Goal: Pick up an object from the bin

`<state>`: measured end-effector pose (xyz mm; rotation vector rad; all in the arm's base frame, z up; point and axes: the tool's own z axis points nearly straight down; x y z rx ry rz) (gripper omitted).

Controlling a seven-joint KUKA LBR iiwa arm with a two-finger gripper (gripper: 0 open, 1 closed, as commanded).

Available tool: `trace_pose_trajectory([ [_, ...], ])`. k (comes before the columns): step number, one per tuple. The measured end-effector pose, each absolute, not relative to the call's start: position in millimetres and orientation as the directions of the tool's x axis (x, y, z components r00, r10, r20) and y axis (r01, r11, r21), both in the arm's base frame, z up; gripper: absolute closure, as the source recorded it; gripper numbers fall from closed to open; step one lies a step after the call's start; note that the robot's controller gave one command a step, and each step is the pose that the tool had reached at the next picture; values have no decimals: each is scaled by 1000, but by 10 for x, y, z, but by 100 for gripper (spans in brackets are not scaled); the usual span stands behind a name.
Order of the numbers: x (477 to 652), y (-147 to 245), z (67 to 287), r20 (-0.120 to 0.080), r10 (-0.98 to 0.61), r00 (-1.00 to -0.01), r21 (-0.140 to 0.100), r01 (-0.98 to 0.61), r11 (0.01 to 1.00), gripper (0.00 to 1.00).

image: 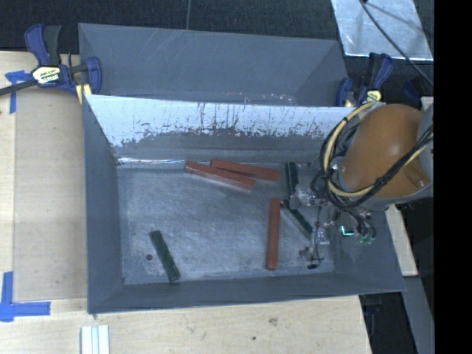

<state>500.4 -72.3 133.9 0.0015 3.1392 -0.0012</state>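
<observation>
My gripper [316, 251] hangs low at the bin's right side, its metal fingers pointing down near the right wall. A dark green stick [297, 218] lies just left of the fingers, partly under the gripper's body. A brown-red stick [273, 234] lies lengthwise a little further left, apart from the fingers. I see nothing between the fingers.
Two brown-red sticks [232, 172] lie side by side near the back wall. Another dark green stick [164, 256] rests alone at the front left of the floor. The arm's orange dome and cables sit over the bin's right rim.
</observation>
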Motion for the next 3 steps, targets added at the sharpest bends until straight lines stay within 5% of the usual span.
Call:
trace_pose_trajectory([
  [1, 5047, -331, 686, 1, -382, -924, 2, -382, 924, 0],
  [2, 5066, -338, 709, -4, -382, -924, -1, -382, 924, 100],
  [3, 5307, 38, 2472, -12, -487, -873, -6, -487, 873, 100],
])
